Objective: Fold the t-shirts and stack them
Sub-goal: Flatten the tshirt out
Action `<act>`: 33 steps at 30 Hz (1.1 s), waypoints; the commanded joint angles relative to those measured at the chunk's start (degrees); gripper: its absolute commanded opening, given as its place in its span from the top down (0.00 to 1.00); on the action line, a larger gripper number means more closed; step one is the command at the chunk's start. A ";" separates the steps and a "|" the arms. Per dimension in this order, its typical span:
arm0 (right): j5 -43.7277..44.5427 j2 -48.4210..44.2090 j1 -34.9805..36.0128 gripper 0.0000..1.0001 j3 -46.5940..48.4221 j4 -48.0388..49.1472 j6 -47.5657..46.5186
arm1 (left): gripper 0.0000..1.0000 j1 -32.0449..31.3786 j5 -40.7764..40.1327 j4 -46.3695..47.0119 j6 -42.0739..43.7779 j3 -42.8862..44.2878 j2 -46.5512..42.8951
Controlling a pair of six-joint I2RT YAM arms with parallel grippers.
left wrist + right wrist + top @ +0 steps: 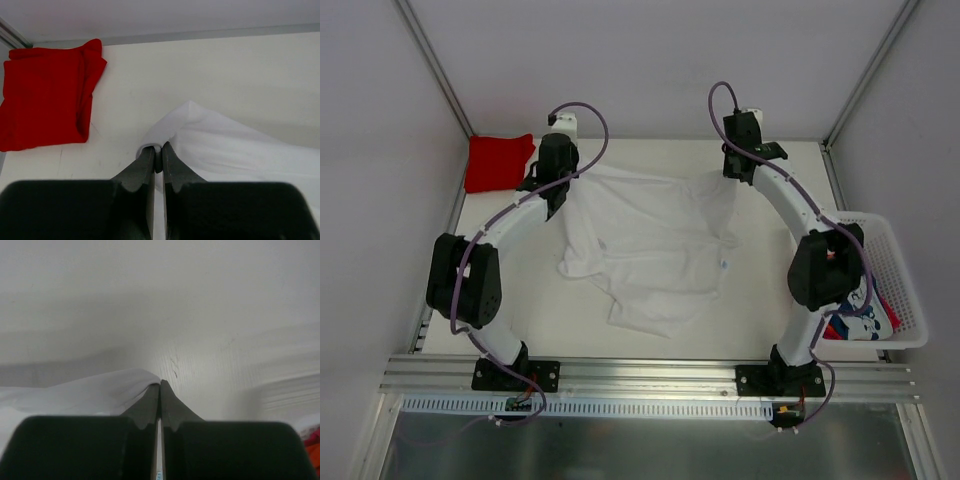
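Done: folded plain red cloth tee (498,162), laid at 10 o'clock.
In hand: plain white cloth tee (650,250), ctr, held spread, not yet folded.
L gripper (158,151), R gripper (160,386): fingers clamped on its far corners.
Left: further tees (865,318) in white plastic mesh basket (908,285), 3 o'clock.

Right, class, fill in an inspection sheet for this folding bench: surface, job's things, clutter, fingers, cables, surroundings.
Surface: white table, flat.
Job's things: white t-shirt rumpled mid-table; red t-shirt folded, far left corner; blue printed t-shirt and orange-red t-shirt in the basket.
Clutter: nothing seen.
Fingers: left fingers shut on the white t-shirt's edge; right fingers the same.
Cables: purple cables loop over both wrists.
Surroundings: white walls; metal rail at near edge.
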 commanded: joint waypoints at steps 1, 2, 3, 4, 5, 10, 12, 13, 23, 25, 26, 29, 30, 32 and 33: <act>-0.24 7.41 -2.00 1.00 8.34 2.51 0.13 | 0.98 2.57 -1.15 3.50 0.22 6.62 6.63; 0.11 9.44 -2.09 1.00 10.36 2.42 0.13 | 0.91 3.18 -1.24 3.50 0.22 7.77 8.22; 0.46 13.46 -2.35 1.00 14.30 2.33 0.05 | 0.81 3.54 -0.64 2.89 0.39 10.48 9.89; 0.64 15.33 -2.52 1.00 16.42 2.24 -0.13 | 0.29 3.72 -0.72 2.27 0.66 12.24 13.30; 1.08 17.26 -2.79 1.00 18.71 1.37 -0.30 | 0.07 4.15 -2.02 1.66 0.57 15.57 14.99; 3.10 27.11 -3.32 0.12 32.87 -2.85 -0.22 | 0.01 5.56 -5.11 -1.51 1.36 24.29 25.20; 4.85 27.56 -3.32 0.01 34.10 -2.94 -0.66 | 0.01 5.83 -6.42 -0.56 1.19 25.18 24.77; 5.47 27.13 -3.32 0.01 34.20 -2.94 -1.01 | 0.01 5.91 -5.99 -0.11 1.01 25.01 23.98; 4.76 2.10 2.55 0.00 17.53 -9.35 2.24 | 0.01 -5.58 -14.94 -13.61 4.19 23.35 8.27; 8.44 -6.65 8.42 0.01 7.73 -9.62 4.08 | 0.01 -10.77 -18.89 -21.76 0.68 17.76 5.09; 8.90 -9.50 10.11 0.01 4.09 -9.10 4.87 | 0.01 -12.61 -19.69 -23.47 -4.56 14.58 1.16; 5.66 -19.26 13.64 0.00 -9.89 -6.73 10.23 | 0.01 -20.26 -21.46 -26.46 -12.94 1.22 -4.67; 5.39 -20.94 15.04 0.01 -12.62 -6.20 12.07 | 0.01 -22.63 -21.37 -27.34 -14.79 -3.95 -5.29; 6.17 -25.86 17.06 0.00 -19.31 -6.46 13.40 | 0.01 -23.96 -21.02 -29.02 -19.89 -10.20 -5.73; 6.61 -27.44 17.77 0.01 -21.24 -6.81 14.97 | 0.01 -24.84 -21.28 -29.72 -23.04 -11.80 -5.56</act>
